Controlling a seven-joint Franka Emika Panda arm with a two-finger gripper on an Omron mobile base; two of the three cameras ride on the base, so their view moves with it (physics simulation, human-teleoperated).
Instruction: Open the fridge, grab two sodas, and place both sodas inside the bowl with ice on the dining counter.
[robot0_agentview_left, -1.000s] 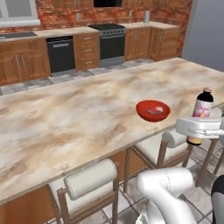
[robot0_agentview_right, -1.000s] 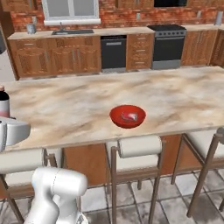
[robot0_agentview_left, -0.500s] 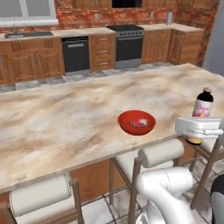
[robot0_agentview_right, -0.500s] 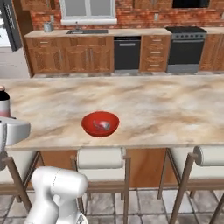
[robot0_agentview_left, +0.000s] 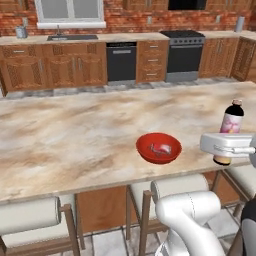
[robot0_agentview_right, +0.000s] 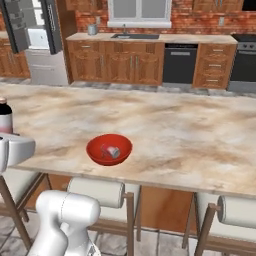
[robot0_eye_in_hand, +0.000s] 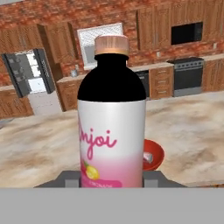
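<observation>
A pale pink-white soda bottle (robot0_eye_in_hand: 112, 127) with a dark upper part and a brownish cap is seen upright and very close in the hand view, and it is clamped at its lower part between the two jaws of the gripper (robot0_eye_in_hand: 112, 179). In the left base view the same bottle (robot0_agentview_left: 232, 118) rises above the white hand at the right edge of the picture, at the near edge of the dining counter (robot0_agentview_left: 75, 135). In the right base view its dark top (robot0_agentview_right: 5, 116) and part of its pale label are seen at the left edge, above the white hand. The red bowl (robot0_agentview_left: 159, 147) is placed on the beige marbled top, near the front edge of the counter and to the right of the held bottle in the right base view, apart from it. Inside the bowl a small silvery and red object (robot0_agentview_right: 111, 151) is lying on its side; it seems to be the other soda, but this cannot be told for sure. Cream-cushioned stools (robot0_agentview_left: 186, 186) are standing under the near edge of the counter. Behind the island, wooden cabinets, a sink under a window (robot0_agentview_right: 139, 10) and a dark oven (robot0_agentview_left: 185, 55) are lined along the brick wall. The fridge (robot0_agentview_right: 36, 35) is seen far at the back left in the right base view, with its doors standing open.
</observation>
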